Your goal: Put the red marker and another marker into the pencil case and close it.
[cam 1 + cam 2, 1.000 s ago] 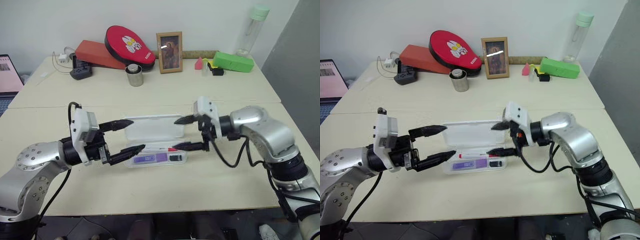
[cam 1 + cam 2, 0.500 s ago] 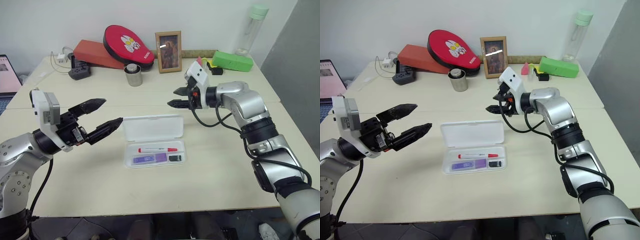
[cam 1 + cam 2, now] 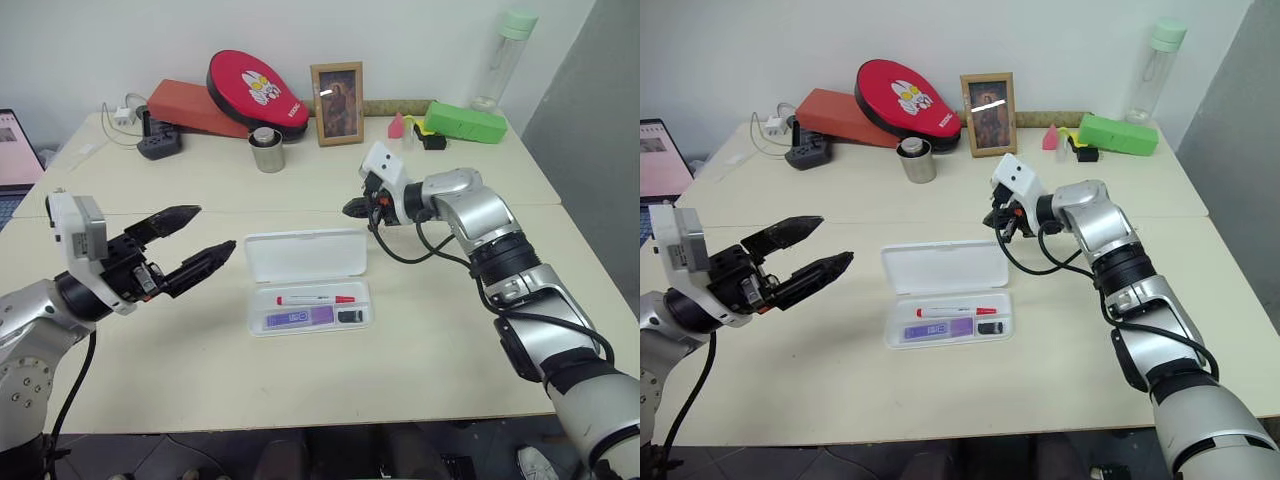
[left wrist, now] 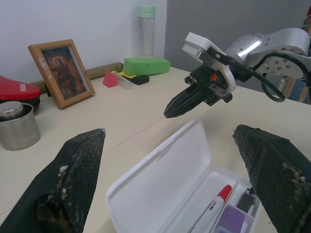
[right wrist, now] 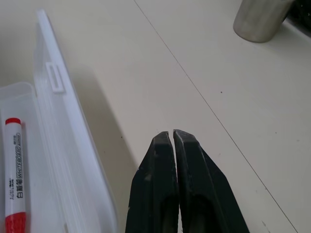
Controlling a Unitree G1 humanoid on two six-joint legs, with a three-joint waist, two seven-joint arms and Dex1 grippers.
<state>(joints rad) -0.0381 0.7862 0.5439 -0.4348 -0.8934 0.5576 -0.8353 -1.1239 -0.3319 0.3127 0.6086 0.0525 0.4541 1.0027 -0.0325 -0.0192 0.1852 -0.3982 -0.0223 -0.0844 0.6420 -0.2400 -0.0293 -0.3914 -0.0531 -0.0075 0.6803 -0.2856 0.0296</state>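
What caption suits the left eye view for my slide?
Both markers lie in the open pencil case; shut right claw behind its lid.

I can't tell what the small dark thing [image 3: 350,316] beside the purple marker [image 3: 299,318] is; it is too small. In my right wrist view, the pencil case [image 5: 58,160] and the red marker [image 5: 14,184] are cut off at the edge. The laptop [image 3: 15,150] is cut off too.
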